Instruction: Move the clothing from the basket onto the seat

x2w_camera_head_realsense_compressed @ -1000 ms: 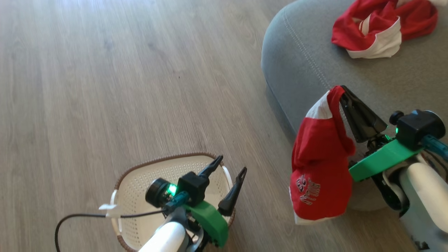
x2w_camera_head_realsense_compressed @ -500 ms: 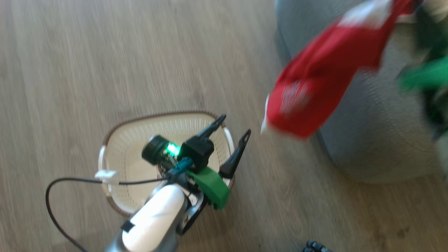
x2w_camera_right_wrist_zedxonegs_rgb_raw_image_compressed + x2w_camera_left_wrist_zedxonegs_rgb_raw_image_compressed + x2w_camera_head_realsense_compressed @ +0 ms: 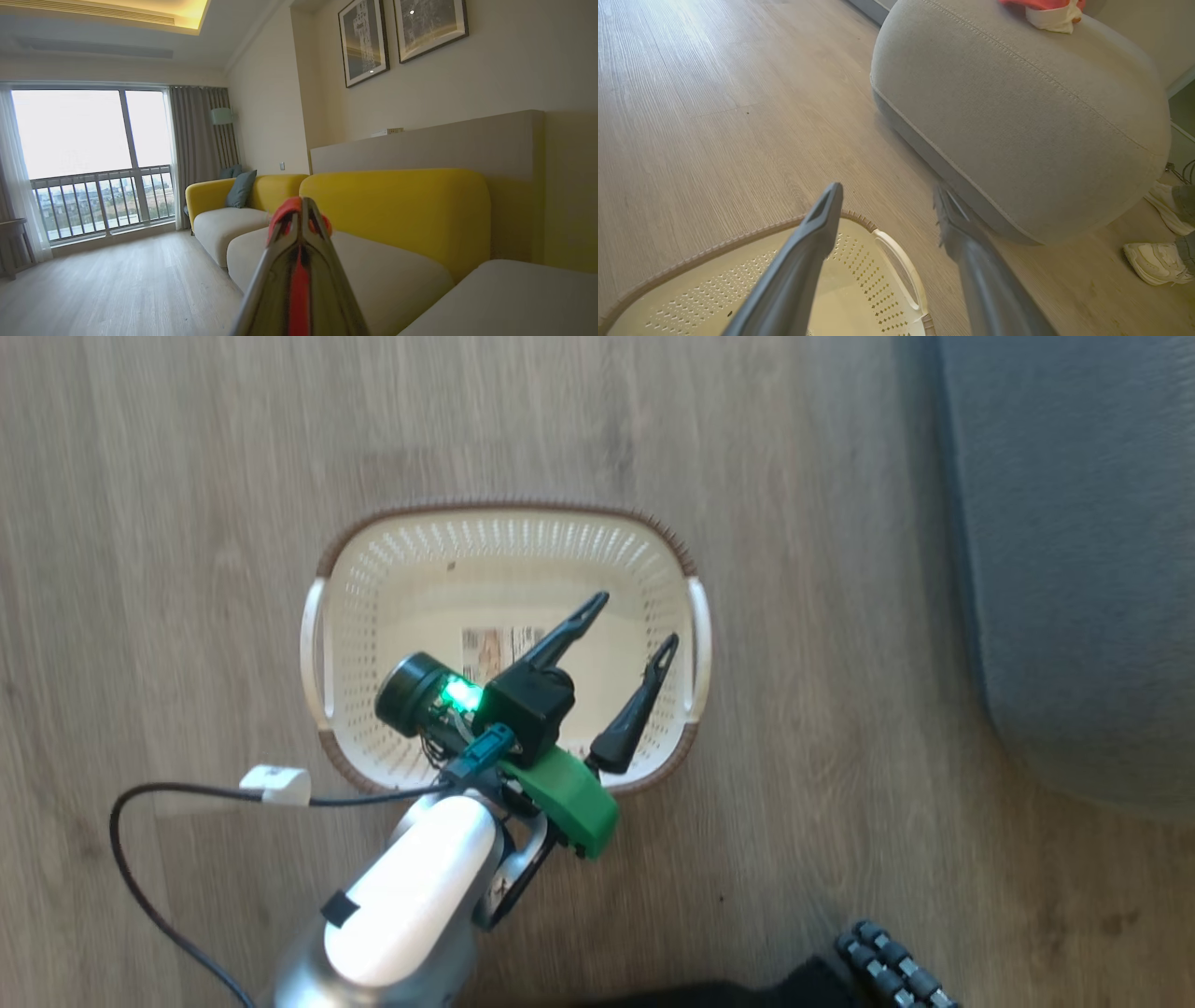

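The head camera has tipped down, so the basket [image 3: 509,510] now shows whole under the left gripper [image 3: 637,619], its label [image 3: 493,650] just beneath the spread fingers [image 3: 563,635]. The right gripper [image 3: 302,205] has carried the red garment [image 3: 285,213] up from where it hung beside the seat [image 3: 1074,523] edge; clamped on the cloth, it now points level across the room.

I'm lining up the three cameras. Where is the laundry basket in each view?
Head view: basket at centre, under the open left gripper.
Left wrist view: bottom left corner, rim and handle visible.
Right wrist view: faces a yellow sofa instead.
Shared landmark: the grey seat, right of the basket in head and left wrist views.
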`<state>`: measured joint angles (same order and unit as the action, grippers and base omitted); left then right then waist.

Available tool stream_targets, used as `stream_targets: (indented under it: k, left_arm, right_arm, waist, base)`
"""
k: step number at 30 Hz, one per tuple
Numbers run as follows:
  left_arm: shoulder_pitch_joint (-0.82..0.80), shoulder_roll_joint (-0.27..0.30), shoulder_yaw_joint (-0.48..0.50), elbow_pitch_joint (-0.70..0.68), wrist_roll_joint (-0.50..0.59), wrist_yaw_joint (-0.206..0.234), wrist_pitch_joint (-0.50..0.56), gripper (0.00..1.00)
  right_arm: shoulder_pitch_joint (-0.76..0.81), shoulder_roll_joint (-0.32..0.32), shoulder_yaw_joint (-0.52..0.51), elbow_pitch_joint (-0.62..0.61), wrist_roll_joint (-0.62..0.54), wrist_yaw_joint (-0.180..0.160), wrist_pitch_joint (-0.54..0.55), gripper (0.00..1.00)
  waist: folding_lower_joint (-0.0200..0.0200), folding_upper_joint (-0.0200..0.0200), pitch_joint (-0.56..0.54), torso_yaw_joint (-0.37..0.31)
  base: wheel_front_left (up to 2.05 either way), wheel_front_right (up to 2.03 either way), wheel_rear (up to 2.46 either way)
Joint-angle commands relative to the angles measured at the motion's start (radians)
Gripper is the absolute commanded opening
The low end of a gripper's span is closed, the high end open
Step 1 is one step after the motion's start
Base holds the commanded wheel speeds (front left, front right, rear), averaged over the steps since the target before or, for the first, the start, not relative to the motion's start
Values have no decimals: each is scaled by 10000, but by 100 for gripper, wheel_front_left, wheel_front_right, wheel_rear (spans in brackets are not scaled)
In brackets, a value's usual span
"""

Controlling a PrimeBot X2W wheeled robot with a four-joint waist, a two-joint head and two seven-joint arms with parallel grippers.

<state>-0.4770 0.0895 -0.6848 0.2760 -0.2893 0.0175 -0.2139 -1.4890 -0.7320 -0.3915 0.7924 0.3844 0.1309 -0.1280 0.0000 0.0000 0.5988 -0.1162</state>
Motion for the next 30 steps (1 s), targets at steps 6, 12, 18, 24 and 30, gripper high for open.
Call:
stream_targets:
  k: [6,12,18,24,30]
  left_arm:
    - [-571,28,225,-583,134,131,-41,100]
    - [-772,179,321,-525,169,185,-86,100]
    - [-705,212,469,-387,14,255,-213,100]
    - [-600,147,624,-180,-182,302,-337,100]
    - [-101,184,1038,153,-444,491,-442,100]
  right_arm:
    - [659,931,-785,1673,-1081,-2,-546,0]
    - [1326,1980,-1098,2771,-1537,-2,-1228,0]
    - [1897,2372,-969,2558,-1607,-2,-1331,81]
    - [3104,2685,-251,1489,-1563,-2,-1335,100]
    - [5477,3360,1230,-832,-1597,-2,-1336,100]
  waist:
    - [0,0,2081,201]
    - [0,0,2521,187]
    - [0,0,1965,97]
    - [0,0,1044,-41]
    - [0,0,-577,-198]
  base:
    - [0,0,0]
    - [0,0,0]
    - [0,0,0]
    - [0,0,0]
    - [0,0,0]
